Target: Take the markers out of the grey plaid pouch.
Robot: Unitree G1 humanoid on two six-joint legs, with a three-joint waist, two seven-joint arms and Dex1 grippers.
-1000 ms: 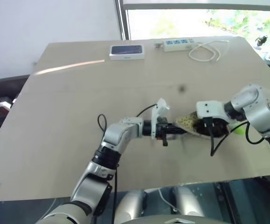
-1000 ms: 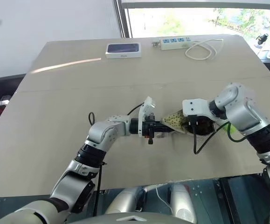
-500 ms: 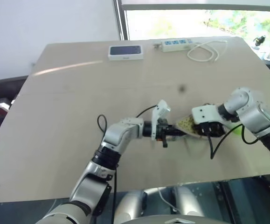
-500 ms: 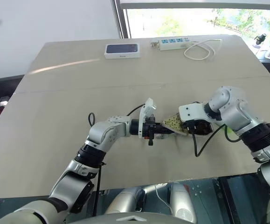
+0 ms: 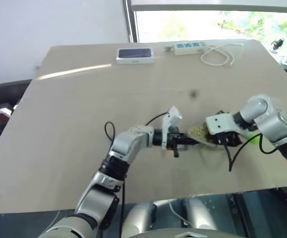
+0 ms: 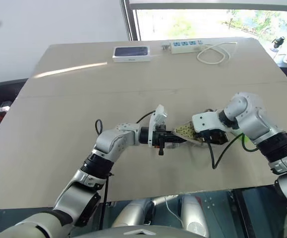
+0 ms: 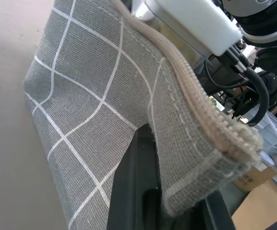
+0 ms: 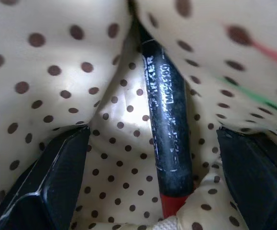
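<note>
Now we are working near the middle of the table (image 5: pixel 84 99), towards its near right part, where the pouch (image 5: pixel 199 133) is hanging between our two grippers. Our left gripper (image 5: pixel 187 142) is reaching in from the left, pointing to the right, with its fingers (image 7: pixel 138 187) pressed together on the pouch's grey checked fabric at the zip end. Our right gripper (image 8: pixel 152 158) is pointing steeply down into the pouch's open mouth, and its fingers (image 8: pixel 52 182) are standing wide apart inside, against the cream lining with brown dots. Between those fingers a marker (image 8: pixel 169 134) is lying in the fold of the lining, dark-bodied with white lettering and a red end; we are not touching it with either finger. Just right of the pouch, partly hidden by our right arm, a lime-green marker (image 5: pixel 254 139) is lying on the table. Far across the table a white-edged box (image 5: pixel 135 54) is sitting, and to its right a power strip (image 5: pixel 189 46) with a coiled white cable (image 5: pixel 221 53).
</note>
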